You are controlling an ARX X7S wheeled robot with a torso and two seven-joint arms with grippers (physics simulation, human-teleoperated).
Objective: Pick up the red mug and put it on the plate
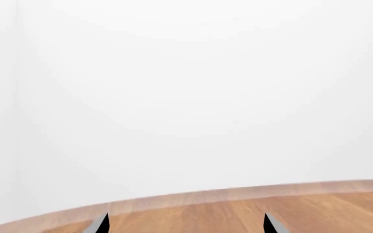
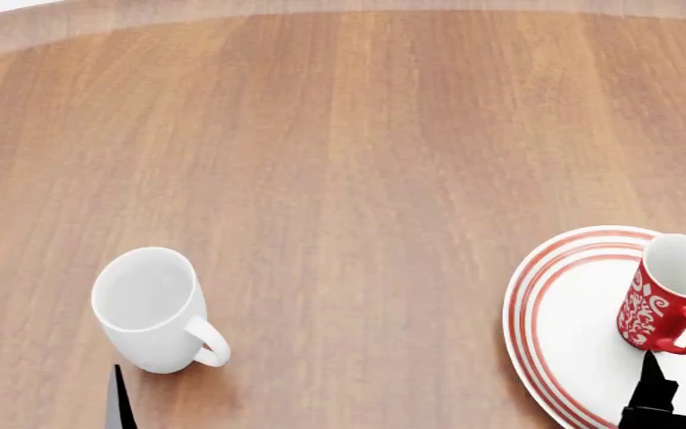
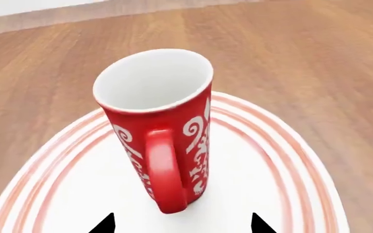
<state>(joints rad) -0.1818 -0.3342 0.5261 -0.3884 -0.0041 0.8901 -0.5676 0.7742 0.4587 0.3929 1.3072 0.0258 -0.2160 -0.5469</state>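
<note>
Red mug (image 2: 665, 295) upright on the plate (image 2: 564, 313), handle facing the right gripper (image 3: 181, 224), its jaws spread and empty, left gripper (image 2: 43, 393) jaws apart beside white mug (image 2: 150, 308), wooden table (image 2: 343, 134).

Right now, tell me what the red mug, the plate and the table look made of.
Red mug: apparently glazed ceramic, smooth red outside with white ornament, plain white inside.
Plate: likely the same glazed ware, smooth white with red rings near the rim.
Table: wood or wood-look veneer, with long grain streaks and a soft sheen.
</note>
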